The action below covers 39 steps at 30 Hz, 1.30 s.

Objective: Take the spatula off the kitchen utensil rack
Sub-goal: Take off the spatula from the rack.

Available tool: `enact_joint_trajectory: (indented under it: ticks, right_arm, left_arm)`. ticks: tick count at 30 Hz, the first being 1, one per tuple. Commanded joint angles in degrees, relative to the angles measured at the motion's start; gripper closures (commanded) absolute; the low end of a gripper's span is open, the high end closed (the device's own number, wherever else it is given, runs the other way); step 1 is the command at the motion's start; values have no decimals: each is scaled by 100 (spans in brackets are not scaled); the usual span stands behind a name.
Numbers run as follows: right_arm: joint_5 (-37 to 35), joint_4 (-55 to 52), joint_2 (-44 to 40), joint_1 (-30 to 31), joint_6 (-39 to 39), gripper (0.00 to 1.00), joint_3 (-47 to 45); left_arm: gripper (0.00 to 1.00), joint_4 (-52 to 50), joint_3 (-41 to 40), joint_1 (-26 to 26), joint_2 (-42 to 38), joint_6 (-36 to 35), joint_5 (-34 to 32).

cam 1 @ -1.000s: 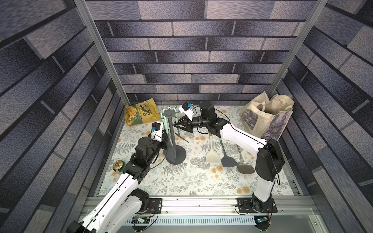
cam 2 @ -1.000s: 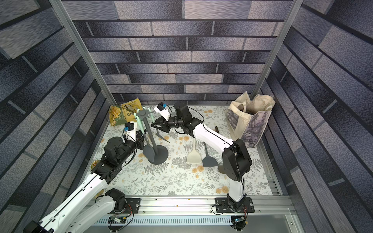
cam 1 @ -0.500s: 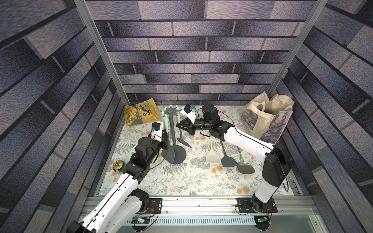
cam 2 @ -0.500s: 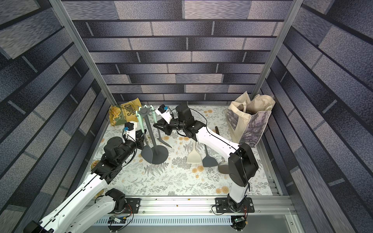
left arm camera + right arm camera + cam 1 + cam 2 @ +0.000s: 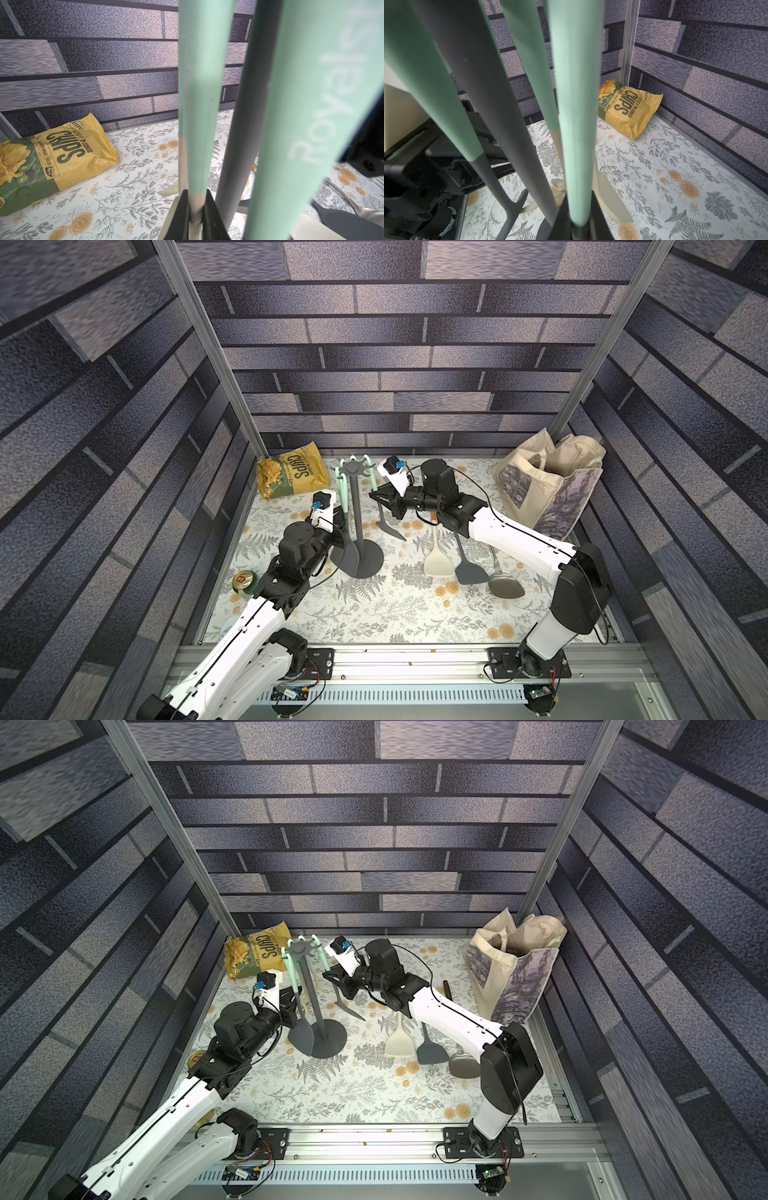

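Looking down in a top view, I see the kitchen utensil rack (image 5: 355,510) standing upright on the floral mat (image 5: 374,614), left of centre; the spatula (image 5: 391,527) hangs from its crown on the side facing the right arm, long axis near vertical, mint handle up, dark head down and slanting away from the pole; the right gripper (image 5: 579,218) pinches that handle; the left gripper (image 5: 195,207) is clamped on a cream-necked utensil (image 5: 197,93) just beside the pole.
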State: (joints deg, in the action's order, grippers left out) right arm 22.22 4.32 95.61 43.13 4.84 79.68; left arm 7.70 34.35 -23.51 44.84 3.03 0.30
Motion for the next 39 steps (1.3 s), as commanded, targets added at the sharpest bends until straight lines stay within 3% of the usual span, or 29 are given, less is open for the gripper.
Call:
enact_joint_trajectory:
  ticks: [1, 10, 19, 30, 39]
  right_arm:
    - [-783, 151, -192, -69, -100, 96, -130]
    - [-943, 309, -105, -77, -80, 96, 12]
    - [-1899, -235, -113, -73, -205, 100, 270]
    - [-2502, -2251, 275, -82, -939, 100, 1746]
    - [-2417, -3772, 822, -87, -1488, 100, 3080]
  left_arm:
    - [86, -365, -16, 21, 35, -28, 65]
    - [86, -348, -25, 13, 56, -6, 76]
    - [86, -324, -50, 18, 52, -22, 49]
    - [86, -328, -69, 13, 26, -19, 41]
    - [86, -347, -104, 13, -54, 3, 50]
